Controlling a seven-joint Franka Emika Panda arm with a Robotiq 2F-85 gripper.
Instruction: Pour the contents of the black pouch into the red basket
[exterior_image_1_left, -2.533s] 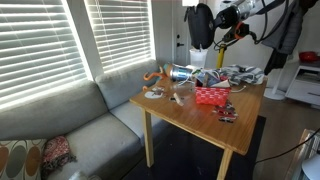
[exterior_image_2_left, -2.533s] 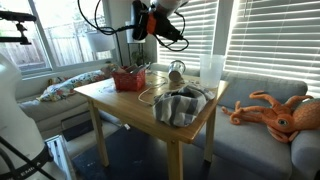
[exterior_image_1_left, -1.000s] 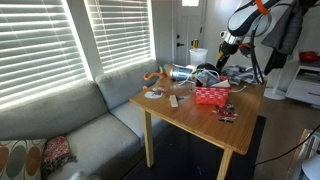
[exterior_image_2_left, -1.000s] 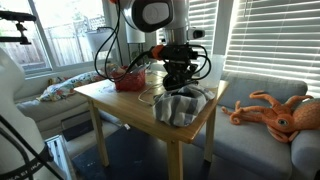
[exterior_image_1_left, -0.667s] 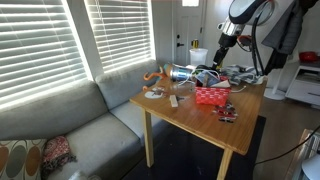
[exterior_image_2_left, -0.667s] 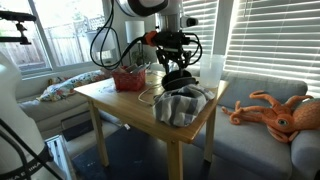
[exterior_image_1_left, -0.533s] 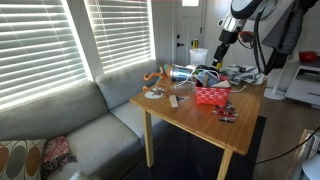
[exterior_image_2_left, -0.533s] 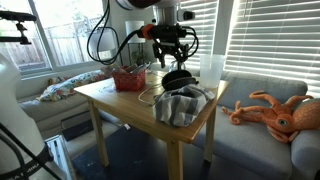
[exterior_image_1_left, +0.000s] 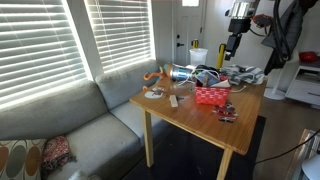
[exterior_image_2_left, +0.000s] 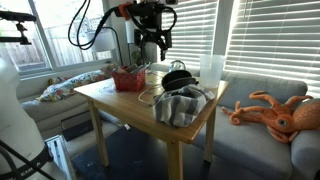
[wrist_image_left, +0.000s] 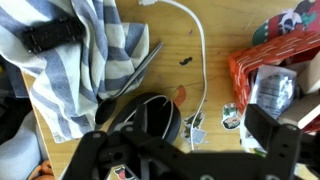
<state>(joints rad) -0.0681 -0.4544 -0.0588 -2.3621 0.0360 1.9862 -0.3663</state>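
The black pouch (exterior_image_2_left: 178, 80) lies flat on the wooden table, a dark oval (wrist_image_left: 148, 118) next to a striped cloth, with a white cable across its edge. The red basket (exterior_image_2_left: 128, 79) stands further along the table, and in the wrist view it (wrist_image_left: 243, 72) sits at the right with something grey inside. My gripper (exterior_image_2_left: 157, 42) hangs high above the pouch in both exterior views (exterior_image_1_left: 232, 50). Its jaws stand wide apart and hold nothing. In the wrist view the gripper (wrist_image_left: 185, 150) frames the pouch from above.
A grey-striped cloth (exterior_image_2_left: 180, 106) lies at the table's near corner. A white cup (exterior_image_2_left: 211, 68) stands behind the pouch. A white cable (wrist_image_left: 202, 60) and small stickers (wrist_image_left: 231, 117) lie on the tabletop. An orange octopus toy (exterior_image_2_left: 270, 112) rests on the sofa beside the table.
The gripper opened, left the black pouch on the table beside the cloth, and rose up away from it.
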